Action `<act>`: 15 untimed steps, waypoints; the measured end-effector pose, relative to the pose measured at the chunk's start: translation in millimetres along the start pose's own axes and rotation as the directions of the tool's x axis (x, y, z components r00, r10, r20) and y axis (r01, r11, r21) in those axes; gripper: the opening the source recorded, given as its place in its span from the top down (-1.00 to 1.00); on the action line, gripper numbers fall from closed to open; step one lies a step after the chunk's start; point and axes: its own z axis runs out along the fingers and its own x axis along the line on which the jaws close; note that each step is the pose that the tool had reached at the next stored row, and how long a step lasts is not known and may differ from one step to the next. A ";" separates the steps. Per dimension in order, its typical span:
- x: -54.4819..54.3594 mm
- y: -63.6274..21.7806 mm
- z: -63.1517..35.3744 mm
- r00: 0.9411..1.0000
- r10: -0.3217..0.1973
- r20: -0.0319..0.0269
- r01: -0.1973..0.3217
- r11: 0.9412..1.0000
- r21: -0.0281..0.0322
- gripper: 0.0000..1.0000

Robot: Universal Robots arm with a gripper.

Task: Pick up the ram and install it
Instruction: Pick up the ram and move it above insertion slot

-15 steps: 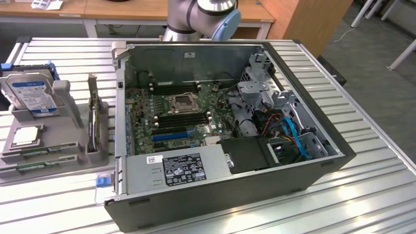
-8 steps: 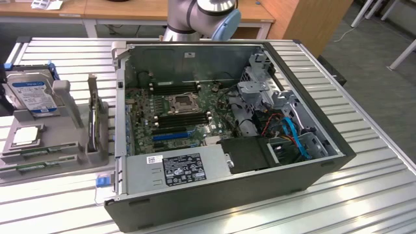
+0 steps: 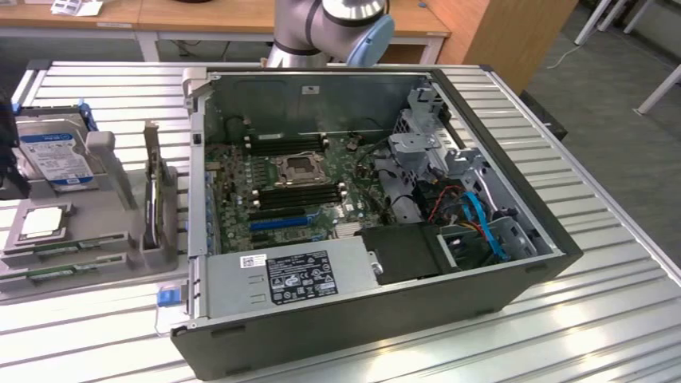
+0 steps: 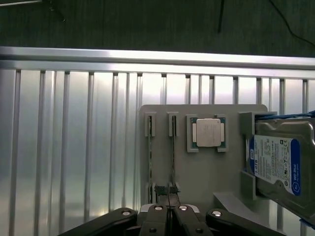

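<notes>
- Hand [image 4: 167, 191] is clenched, its tips pressed together with nothing between them. It hangs over the near end of the grey holder [image 4: 197, 172], closest to the ram [image 4: 173, 147], probably to line up along the stick's length.
- Ram stands on its thin edge in a slot of that holder, beside a second stick [image 4: 149, 147]. Standing this way, both flat faces are free for a pinch.
- At the exterior view's left, the hard drive [image 3: 51, 155] and processor [image 3: 43, 223] sit in their own pockets of the same holder, which stops each part sliding on the ribbed tabletop [image 3: 596, 319].
- Next along, an expansion card [image 3: 155, 187] stands upright in a slit.
- Further right, the computer case [image 3: 372, 331] lies on its side with the panel off, so the motherboard [image 3: 239, 183] faces up and its memory slots [image 3: 303, 194] can be reached from above.
</notes>
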 end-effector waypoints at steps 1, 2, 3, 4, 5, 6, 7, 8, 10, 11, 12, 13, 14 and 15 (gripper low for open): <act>0.0 -0.1 1.8 1.000 0.000 0.000 0.000 1.000 0.000 0.79; 0.0 -0.1 3.8 1.000 0.000 0.000 0.000 1.000 0.000 0.79; 0.1 -0.2 5.6 1.000 0.000 0.000 0.000 1.000 0.000 0.79; 0.1 -0.2 7.3 1.000 0.000 0.000 0.000 1.000 0.000 0.79; 0.2 -0.3 9.1 1.000 0.000 0.000 0.000 1.000 0.000 0.79; 0.2 -0.4 11.0 1.000 0.000 0.000 0.000 1.000 0.000 0.79; 0.2 -0.4 12.7 1.000 0.000 0.000 0.000 1.000 0.000 0.79; 0.3 -0.5 14.5 1.000 0.000 0.000 0.000 1.000 0.000 0.79; 0.3 -0.6 18.3 1.000 0.000 0.000 0.000 1.000 0.000 0.79; 0.4 -0.7 20.1 1.000 0.000 0.000 0.000 1.000 0.000 0.79; 0.4 -0.8 21.9 1.000 0.000 0.000 0.000 1.000 0.000 0.79; 0.5 -0.9 23.7 1.000 0.000 0.000 0.000 1.000 0.000 0.79; 0.5 -0.9 25.5 1.000 0.000 0.000 0.000 1.000 0.000 0.79; 0.5 -1.0 27.4 1.000 0.000 0.000 0.000 1.000 0.000 0.79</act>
